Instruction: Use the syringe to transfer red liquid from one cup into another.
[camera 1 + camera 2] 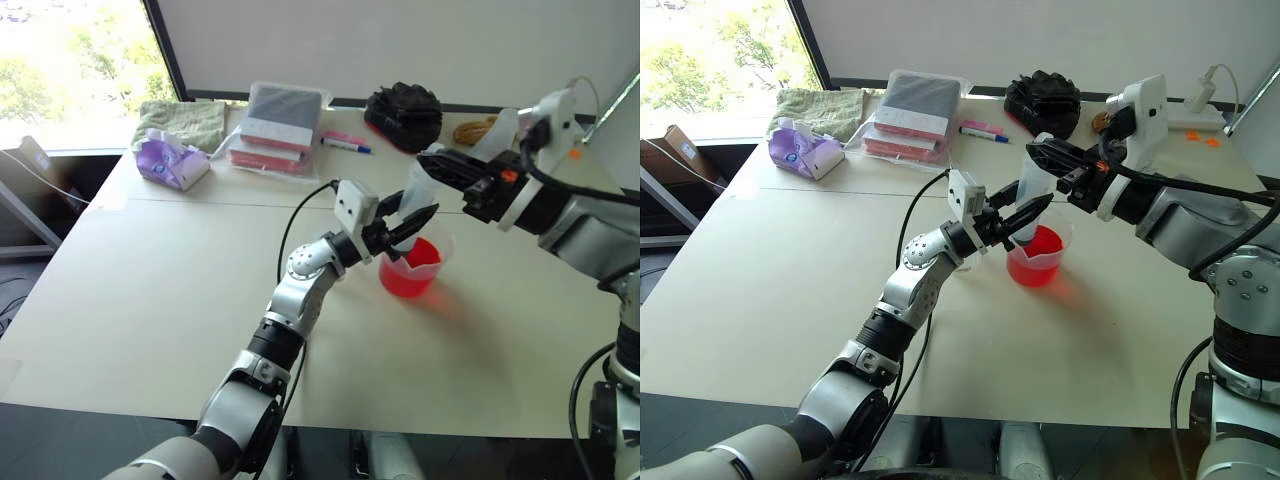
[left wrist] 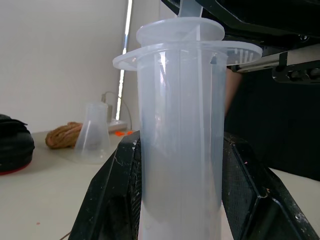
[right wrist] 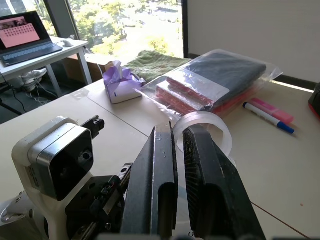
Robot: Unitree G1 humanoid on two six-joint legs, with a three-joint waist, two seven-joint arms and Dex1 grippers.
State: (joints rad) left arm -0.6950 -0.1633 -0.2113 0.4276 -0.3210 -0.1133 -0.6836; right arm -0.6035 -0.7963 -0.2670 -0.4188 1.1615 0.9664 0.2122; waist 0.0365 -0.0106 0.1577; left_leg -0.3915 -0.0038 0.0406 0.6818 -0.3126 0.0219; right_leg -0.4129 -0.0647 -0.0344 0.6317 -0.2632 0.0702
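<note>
The syringe (image 1: 418, 190) stands upright with its lower end in the spouted beaker (image 1: 436, 262), which holds the red liquid (image 1: 408, 278). My left gripper (image 1: 405, 228) is shut on the syringe's clear barrel (image 2: 180, 140), one black finger (image 2: 115, 195) on each side. My right gripper (image 1: 430, 160) reaches in from the right at the syringe's top. Its fingers (image 3: 157, 185) are shut on the white plunger just above the round flange (image 3: 221, 131). The small clear cup (image 2: 94, 132) stands farther back on the table, beside a coil of rope (image 2: 62, 135).
At the table's far side lie a purple tissue box (image 1: 170, 160), a green towel (image 1: 185, 120), a bagged stack of books (image 1: 280, 125), two markers (image 1: 345, 142) and a black bundle (image 1: 403, 115). A cable (image 1: 300, 215) runs to my left wrist. The table's near half is bare.
</note>
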